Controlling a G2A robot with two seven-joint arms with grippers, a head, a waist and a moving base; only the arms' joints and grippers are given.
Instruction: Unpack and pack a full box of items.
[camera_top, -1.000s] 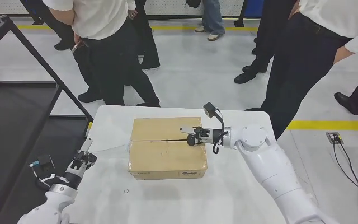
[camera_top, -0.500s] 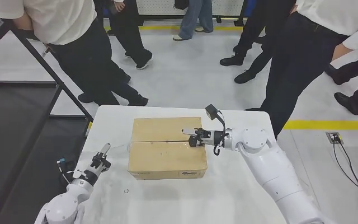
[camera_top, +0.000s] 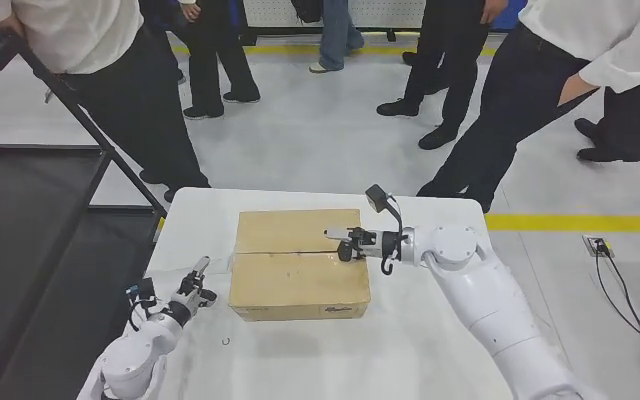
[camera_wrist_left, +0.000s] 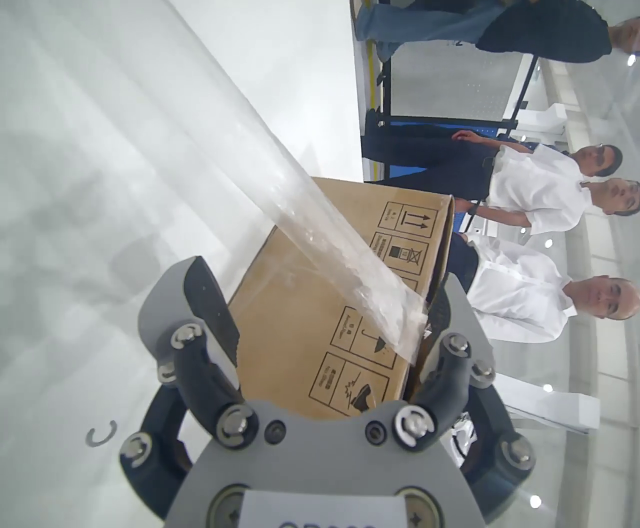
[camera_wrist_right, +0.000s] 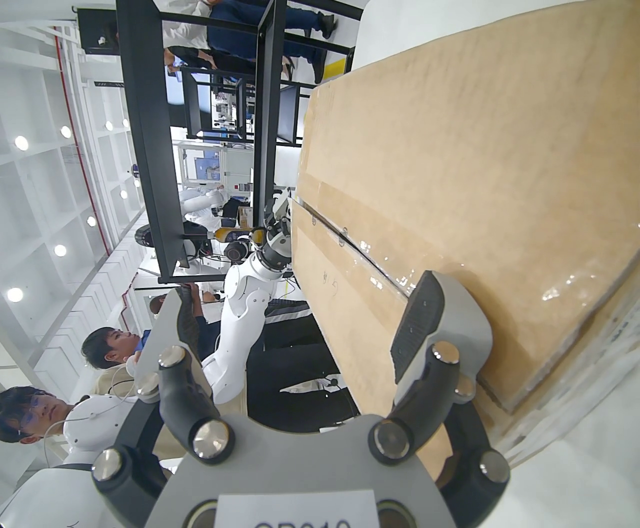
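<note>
The cardboard box (camera_top: 300, 285) sits flat on the white surface (camera_top: 420, 340), left of centre and nearer the far edge than the near one. Its two top flaps are folded shut. The seam between them runs lengthwise across the top, and glossy bits of tape lie along it.

The right pincer (camera_top: 338, 242) is over the top of the box at the right end of the seam. Its fingers are spread wide and grip nothing. In the right wrist view one ribbed fingertip (camera_wrist_right: 425, 320) lies against the cardboard just beside the seam, and the other hangs clear of the box.

The left pincer (camera_top: 200, 283) is low over the surface near the left edge, just beside the box's left end. In the left wrist view it faces the printed end of the box with its fingers wide apart, not clamped on anything. A strip of clear tape (camera_wrist_left: 320, 225) runs slantwise in front of the box, and its crumpled end sits at one fingertip (camera_wrist_left: 442, 310). Whether the tape is stuck to that finger cannot be told.

A small C-shaped metal ring (camera_top: 226, 341) lies on the surface near the box's near left corner, apart from both pincers.
</note>
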